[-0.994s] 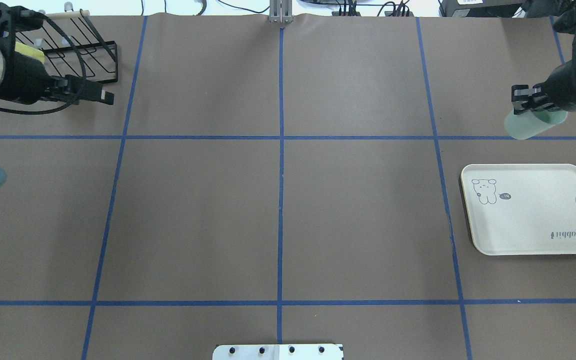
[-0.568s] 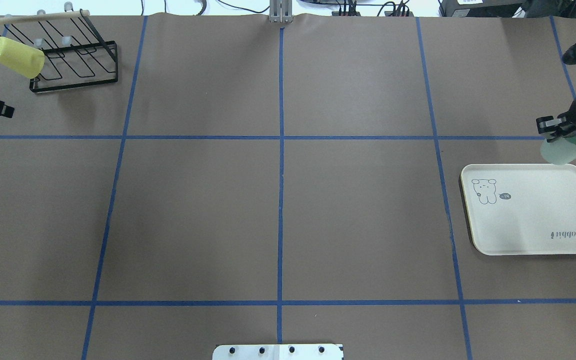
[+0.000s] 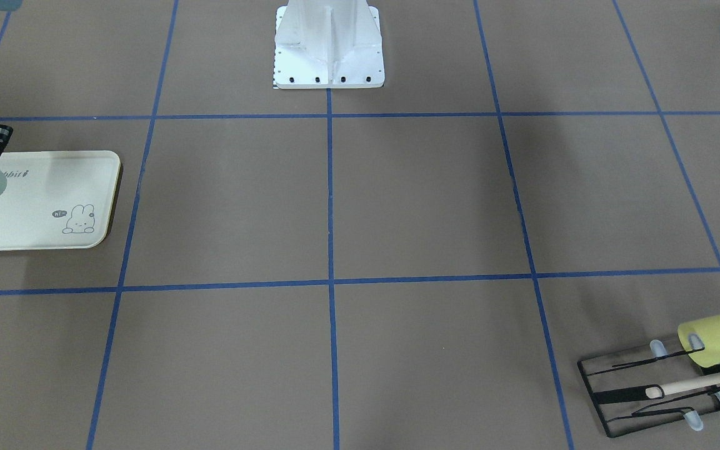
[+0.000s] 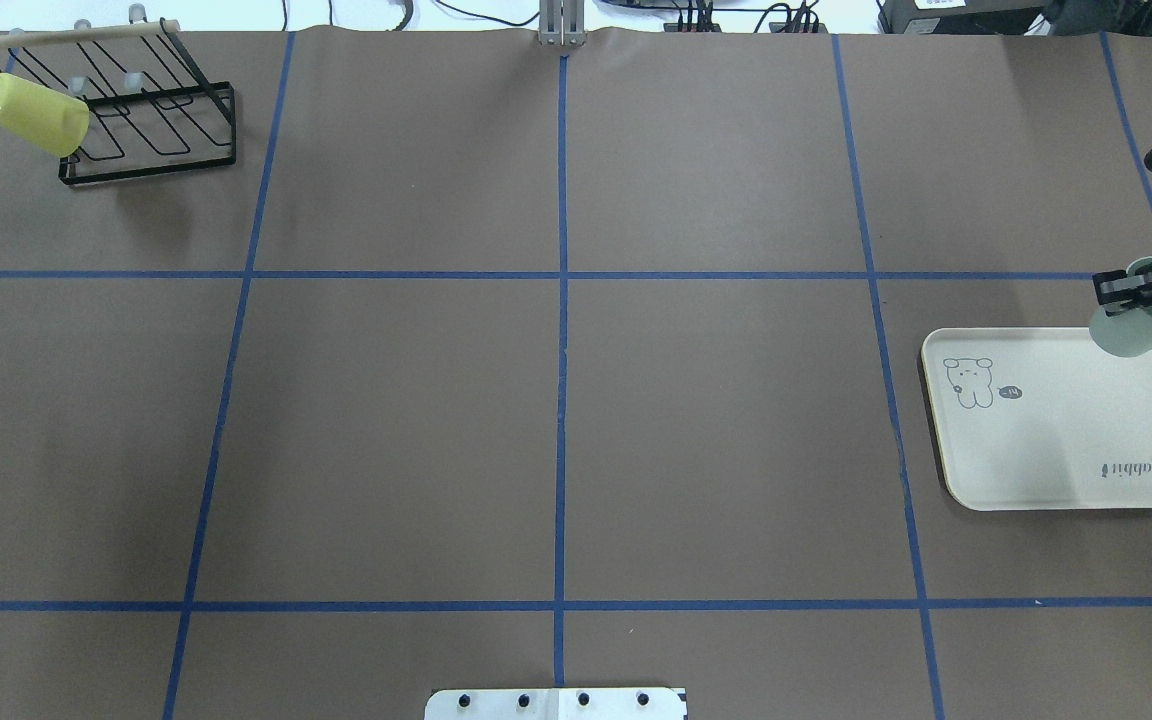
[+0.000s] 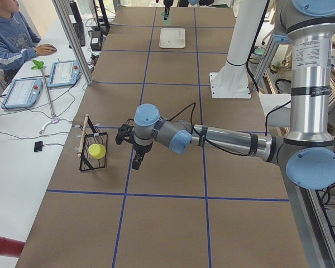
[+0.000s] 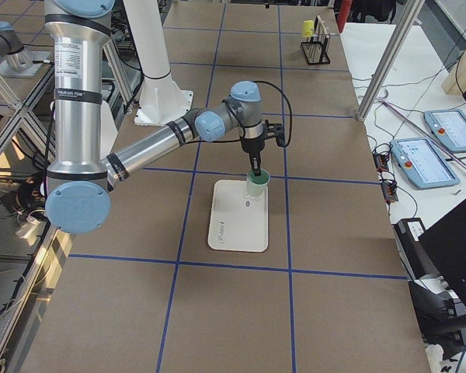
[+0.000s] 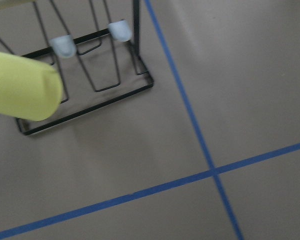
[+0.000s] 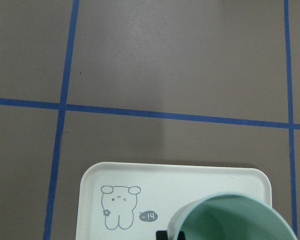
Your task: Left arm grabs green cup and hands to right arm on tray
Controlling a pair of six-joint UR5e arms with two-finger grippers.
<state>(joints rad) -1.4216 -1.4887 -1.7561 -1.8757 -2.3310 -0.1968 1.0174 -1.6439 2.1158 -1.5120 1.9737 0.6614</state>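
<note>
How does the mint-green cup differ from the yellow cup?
The green cup is pale mint; the yellow cup is yellow-green. The green cup stands mouth up in the right gripper over the tray; the yellow cup sits tilted on the wire rack, ungripped. Both are plain, handleless tumblers of like size.

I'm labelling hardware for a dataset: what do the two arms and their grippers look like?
Left arm and right arm match: silver-grey tubes, pale-blue joint caps, black bands, black cables. Left gripper and right gripper are black, two-fingered.
</note>
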